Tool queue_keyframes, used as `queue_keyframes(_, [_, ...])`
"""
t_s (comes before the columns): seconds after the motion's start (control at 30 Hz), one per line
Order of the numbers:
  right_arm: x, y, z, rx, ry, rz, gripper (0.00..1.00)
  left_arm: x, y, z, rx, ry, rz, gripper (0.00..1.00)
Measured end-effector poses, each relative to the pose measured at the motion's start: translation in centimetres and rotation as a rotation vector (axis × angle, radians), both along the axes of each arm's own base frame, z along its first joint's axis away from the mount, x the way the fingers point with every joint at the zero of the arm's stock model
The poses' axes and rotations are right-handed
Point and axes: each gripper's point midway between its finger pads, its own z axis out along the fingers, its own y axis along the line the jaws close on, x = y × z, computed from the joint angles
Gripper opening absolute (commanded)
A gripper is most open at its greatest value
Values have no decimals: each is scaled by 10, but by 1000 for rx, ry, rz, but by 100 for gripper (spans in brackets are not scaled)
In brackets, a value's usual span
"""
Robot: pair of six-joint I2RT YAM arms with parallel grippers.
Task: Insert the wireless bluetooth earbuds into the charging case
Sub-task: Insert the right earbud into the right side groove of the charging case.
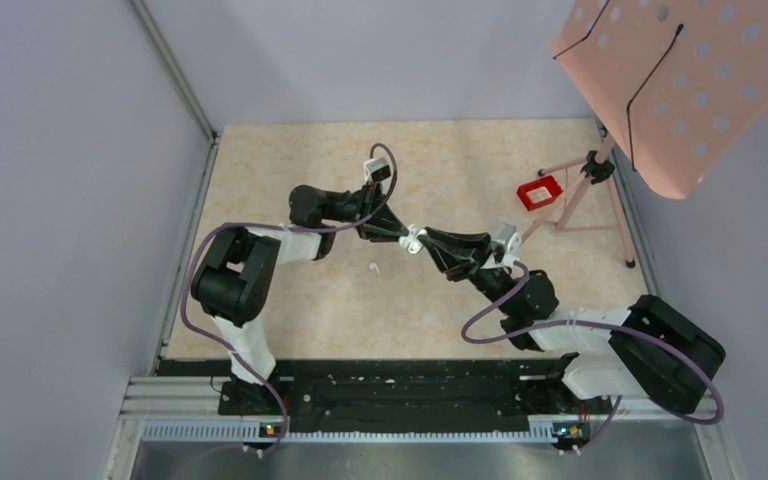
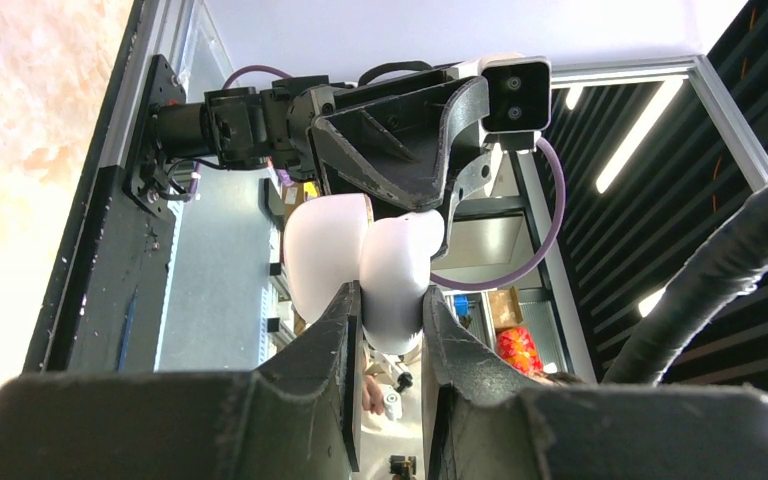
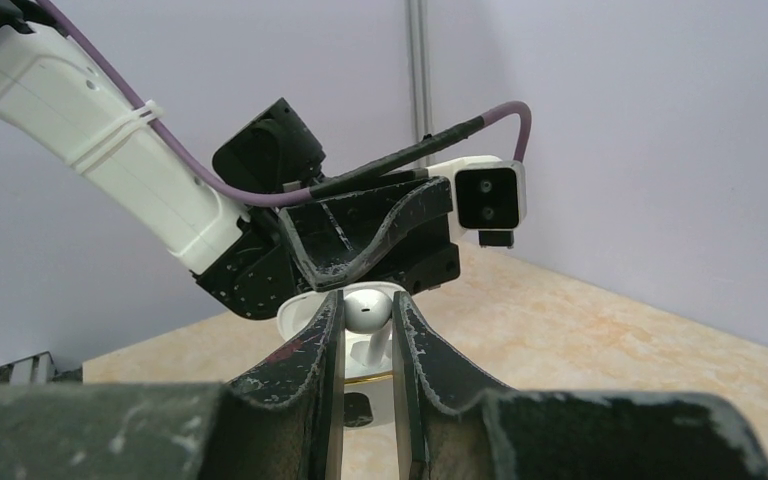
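Pink stand (image 1: 690,90) and red box (image 1: 540,192) obstruct the table's (image 1: 280,170) right.

Soft, even light is coming down from overhead, leaving only faint shadows on the table (image 1: 440,160). Through the left wrist camera, ceiling strip lights (image 2: 640,130) are glaring and the table is washing out pale. Nearest the lenses, the left claw (image 2: 390,293) and right claw (image 3: 367,298) are going dark and soft.

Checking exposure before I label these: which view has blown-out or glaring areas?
Left wrist view: the tabletop at far left is blown out nearly white, and ceiling light strips glare at right. Right wrist view: evenly lit, white earbud clear. Top view: soft even light, no glare.
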Motion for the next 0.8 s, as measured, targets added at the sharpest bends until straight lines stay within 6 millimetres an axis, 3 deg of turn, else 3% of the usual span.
queue_keyframes(0.8, [1,1,5,-38,-49,-18,0,1,0,-4,2,3,-1,0])
